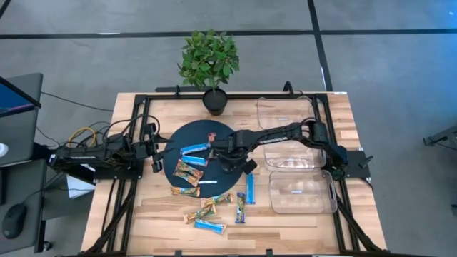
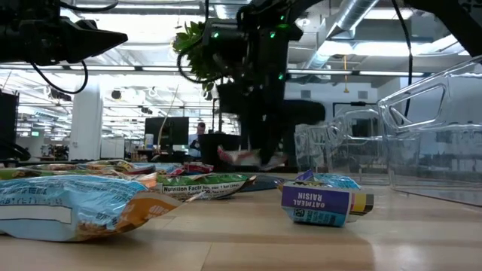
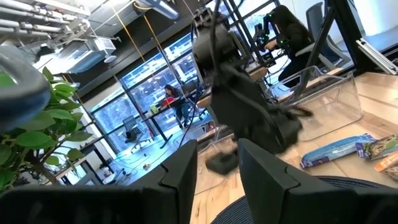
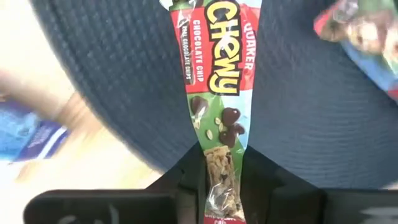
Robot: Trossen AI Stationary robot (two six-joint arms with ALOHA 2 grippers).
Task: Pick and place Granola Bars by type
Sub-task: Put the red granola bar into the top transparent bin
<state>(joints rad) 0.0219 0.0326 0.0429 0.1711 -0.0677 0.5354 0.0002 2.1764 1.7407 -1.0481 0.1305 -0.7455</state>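
— What did the high view give you?
— I saw the right gripper (image 1: 227, 158) over the dark round mat (image 1: 171, 139), the left gripper (image 1: 154, 155) at the mat's edge, and granola bars (image 1: 207, 214) scattered on the table (image 1: 143, 214).
— And the right wrist view?
— Its fingers were clenched on a Quaker Chewy chocolate chip bar (image 4: 217, 93) above the mat.
— The left wrist view?
— Fingers (image 3: 180, 177) apart, grasping nothing.

Potted plant (image 1: 209, 64), clear bins (image 1: 300, 190), dark mat (image 1: 171, 143)
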